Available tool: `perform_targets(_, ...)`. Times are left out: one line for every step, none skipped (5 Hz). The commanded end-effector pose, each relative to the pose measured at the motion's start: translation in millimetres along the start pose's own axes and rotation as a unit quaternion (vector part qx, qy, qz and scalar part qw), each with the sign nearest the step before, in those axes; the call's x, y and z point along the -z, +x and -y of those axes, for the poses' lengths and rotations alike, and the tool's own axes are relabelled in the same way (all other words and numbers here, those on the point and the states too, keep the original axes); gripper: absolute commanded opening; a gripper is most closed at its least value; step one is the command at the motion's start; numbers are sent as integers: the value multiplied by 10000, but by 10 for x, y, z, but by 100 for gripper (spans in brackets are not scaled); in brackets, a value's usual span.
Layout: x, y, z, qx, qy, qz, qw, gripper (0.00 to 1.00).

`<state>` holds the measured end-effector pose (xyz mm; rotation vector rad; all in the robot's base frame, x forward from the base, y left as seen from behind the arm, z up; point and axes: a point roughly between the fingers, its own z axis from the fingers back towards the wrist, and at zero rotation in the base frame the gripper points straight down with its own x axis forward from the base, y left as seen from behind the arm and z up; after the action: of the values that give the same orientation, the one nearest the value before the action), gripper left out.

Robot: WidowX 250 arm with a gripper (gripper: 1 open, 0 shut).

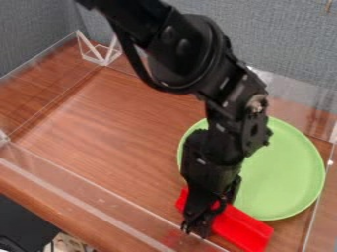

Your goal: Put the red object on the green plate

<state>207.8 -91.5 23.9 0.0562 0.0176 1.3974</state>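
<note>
The red object (246, 230) is a flat red block lying on the wooden table near the front right corner, just off the front edge of the green plate (287, 169). My black gripper (203, 215) points straight down onto the block's left half, with red showing on both sides of its fingers. The jaws look closed against the block, which still rests on the table. The arm hides the plate's left part.
A clear acrylic wall (93, 202) runs along the front and sides of the table, close to the block. A small clear stand (97, 46) sits at the back left. Bare wood (99, 118) stretches to the left of the arm.
</note>
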Motion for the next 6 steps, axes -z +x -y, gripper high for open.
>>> perform_targets(-20, -25, -99, 20, 49, -29, 10000, 0)
perform_targets(-2, 45, -100, -109, 55, -47, 9999, 0)
perform_targets(13, 91, -97, 171, 57, -46, 9998, 0)
perform_targets(22, 131, -107, 446, 56, -50, 9990, 0)
perform_targets(28, 168, -116, 733, 51, -43, 9973, 0)
perform_targets(30, 99, -110, 657, 65, -39, 9978, 0)
